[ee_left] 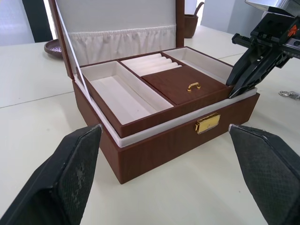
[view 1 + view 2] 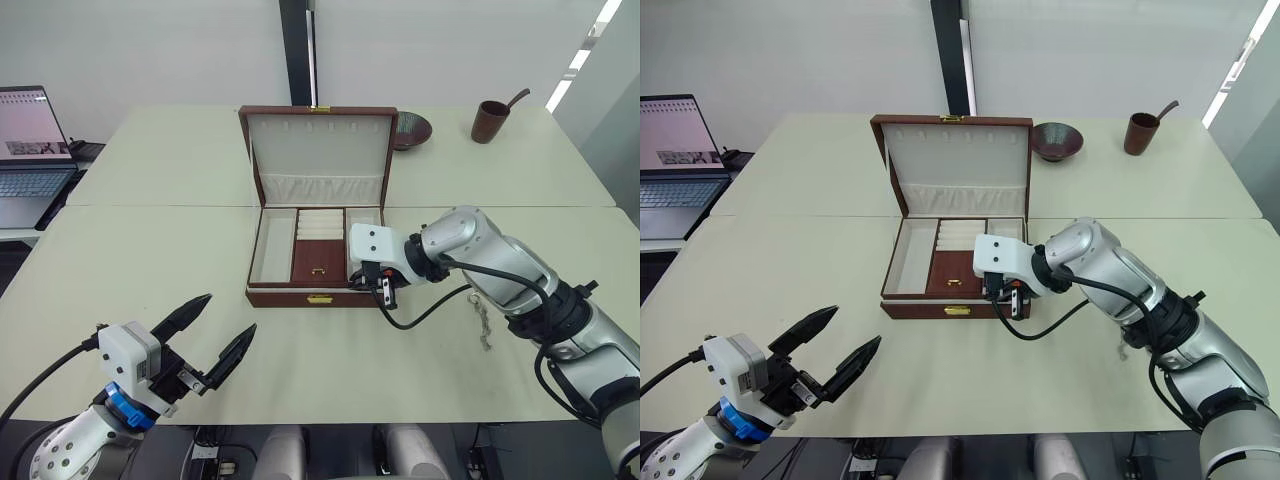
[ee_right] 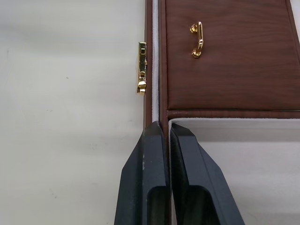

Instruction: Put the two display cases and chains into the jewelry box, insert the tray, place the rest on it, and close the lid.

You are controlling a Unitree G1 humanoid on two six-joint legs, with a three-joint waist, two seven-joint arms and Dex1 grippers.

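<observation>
Head cameras look down over the table [image 2: 150, 260]; both wrist cameras sit close, sharing the jewelry box [image 1: 178, 140] front.

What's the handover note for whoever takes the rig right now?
Left gripper: jaws open, hovering over the table front-left of the box.
Right gripper: jaws shut on the tray's front wall, at the box's front right corner.
Done: tray sits in the box; lid up.
To do: chain on the table right of the box goes on the tray, then close lid.
</observation>
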